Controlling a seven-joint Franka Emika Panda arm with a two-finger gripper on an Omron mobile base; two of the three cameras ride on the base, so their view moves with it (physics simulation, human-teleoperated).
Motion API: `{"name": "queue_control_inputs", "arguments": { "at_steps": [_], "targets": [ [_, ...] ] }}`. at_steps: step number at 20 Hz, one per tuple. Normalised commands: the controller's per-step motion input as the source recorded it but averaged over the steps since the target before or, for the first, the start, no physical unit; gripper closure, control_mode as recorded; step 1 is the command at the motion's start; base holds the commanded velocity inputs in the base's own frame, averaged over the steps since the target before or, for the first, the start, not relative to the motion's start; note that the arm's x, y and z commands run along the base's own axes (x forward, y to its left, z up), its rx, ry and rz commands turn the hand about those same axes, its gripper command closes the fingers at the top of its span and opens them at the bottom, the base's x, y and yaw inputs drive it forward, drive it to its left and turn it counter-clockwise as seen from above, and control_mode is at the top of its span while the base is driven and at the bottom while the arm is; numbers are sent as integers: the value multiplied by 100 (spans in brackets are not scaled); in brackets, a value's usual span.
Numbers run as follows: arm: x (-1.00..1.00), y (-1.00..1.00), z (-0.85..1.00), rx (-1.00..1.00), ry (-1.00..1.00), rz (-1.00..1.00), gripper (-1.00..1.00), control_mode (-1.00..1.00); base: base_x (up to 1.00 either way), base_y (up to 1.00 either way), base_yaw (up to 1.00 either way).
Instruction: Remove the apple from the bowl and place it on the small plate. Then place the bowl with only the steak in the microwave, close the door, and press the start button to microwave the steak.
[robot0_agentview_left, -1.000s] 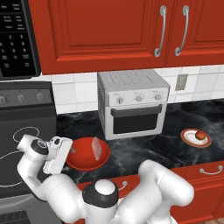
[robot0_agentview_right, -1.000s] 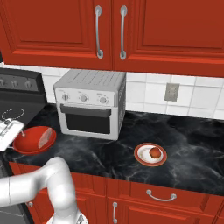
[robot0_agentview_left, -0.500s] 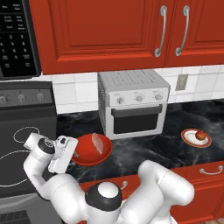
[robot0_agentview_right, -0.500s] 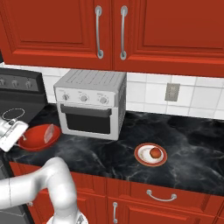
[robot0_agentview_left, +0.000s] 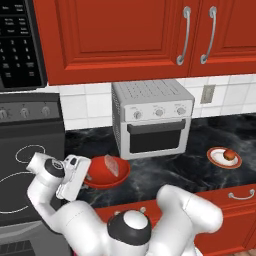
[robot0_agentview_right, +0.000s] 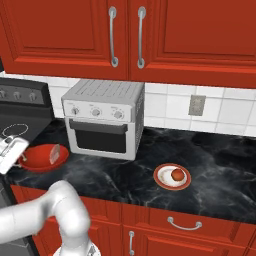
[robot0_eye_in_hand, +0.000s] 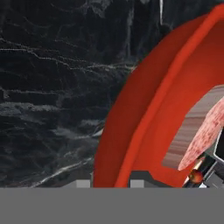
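My gripper (robot0_agentview_left: 88, 176) is shut on the left rim of the glossy red bowl (robot0_agentview_left: 109, 171), which it holds tilted just above the black counter near the stove. The pink steak (robot0_agentview_left: 111, 165) leans inside the bowl. In the right base view the gripper (robot0_agentview_right: 20, 159) grips the bowl (robot0_agentview_right: 44, 158) at the far left, steak (robot0_agentview_right: 54, 154) inside. The hand view shows the bowl's rim (robot0_eye_in_hand: 144, 118) and the steak (robot0_eye_in_hand: 203, 138) up close. The apple (robot0_agentview_left: 229, 155) (robot0_agentview_right: 177, 174) rests on the small plate (robot0_agentview_left: 218, 159) (robot0_agentview_right: 165, 181) at the right. The microwave (robot0_agentview_left: 17, 47) hangs at the upper left; its door cannot be made out.
A silver toaster oven (robot0_agentview_left: 152, 117) (robot0_agentview_right: 105, 119) stands against the tiled wall behind the bowl. The black stove (robot0_agentview_left: 30, 165) lies left of the counter. Red cabinets (robot0_agentview_left: 150, 35) hang overhead, and red drawers run along the counter front.
The hand has rolled and risen a little with the bowl, so the bowl now tilts and the steak stands against its wall. Apple and plate have not moved.
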Motion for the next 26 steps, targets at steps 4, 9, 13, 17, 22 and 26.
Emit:
{"name": "queue_control_inputs", "arguments": {
  "at_steps": [4,9,13,17,22,26],
  "targets": [
    [-54,0,81,0,-9,8,100,-100,0,0,0],
    [-55,-3,91,0,-18,12,100,-100,0,0,0],
    [-70,-30,85,0,-18,7,100,-100,0,0,0],
    [-79,-63,81,0,-22,0,100,-100,0,0,0],
    [-69,-89,73,0,-11,-6,100,-100,0,0,0],
    [-24,-100,58,0,0,-9,100,-100,0,0,0]
  ]
}}
